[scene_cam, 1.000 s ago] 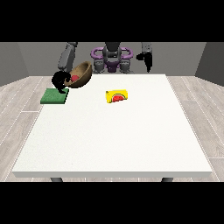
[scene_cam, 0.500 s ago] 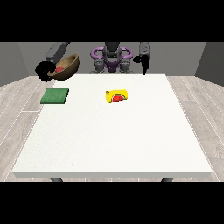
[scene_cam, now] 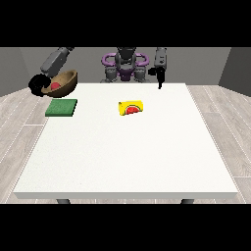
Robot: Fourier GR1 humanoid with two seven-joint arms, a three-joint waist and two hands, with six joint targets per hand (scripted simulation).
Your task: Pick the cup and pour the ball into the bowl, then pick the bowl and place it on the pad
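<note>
Wooden bowl (scene_cam: 62,82) with the red ball (scene_cam: 55,85) inside hangs tilted in the air, gripped at its rim by my hand at the view's left (scene_cam: 37,84). From where I sit, the green pad (scene_cam: 62,107) on the worktop (scene_cam: 127,152) lies just below it, slightly nearer the camera. The hand at the view's right (scene_cam: 159,78) is far off; I can't tell its fingers.
</note>
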